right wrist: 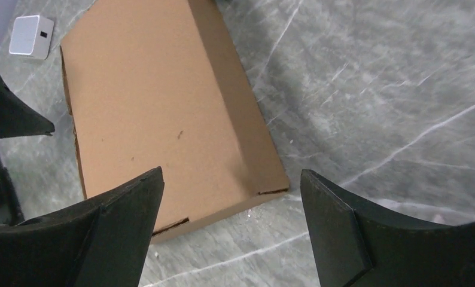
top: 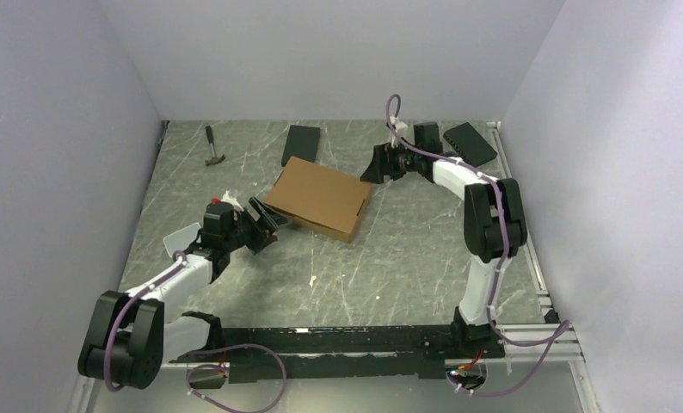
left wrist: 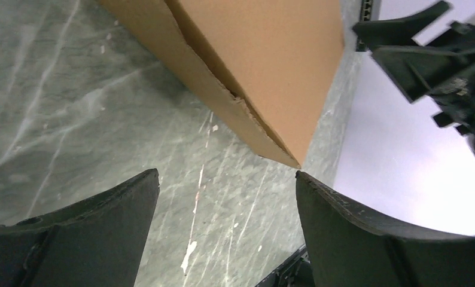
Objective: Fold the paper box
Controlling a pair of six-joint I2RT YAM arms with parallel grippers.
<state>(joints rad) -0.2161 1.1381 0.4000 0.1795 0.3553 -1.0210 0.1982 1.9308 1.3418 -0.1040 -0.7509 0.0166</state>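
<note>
The paper box (top: 319,197) lies closed and flat on the grey table, a plain brown cardboard mailer. My left gripper (top: 267,224) sits just off its near-left corner, open, with bare table between its fingers; the box corner (left wrist: 283,152) almost touches the right fingertip (left wrist: 304,179). My right gripper (top: 374,168) hovers by the box's far-right side, also open and holding nothing. In the right wrist view the box lid (right wrist: 157,113) fills the upper left, its short edge ahead of the fingers (right wrist: 148,182).
Two flat black boxes (top: 300,144) (top: 470,143) lie at the back of the table. A hammer (top: 212,146) rests at the back left. A flat white box lies by the left arm. A small white block (right wrist: 32,36) shows past the box.
</note>
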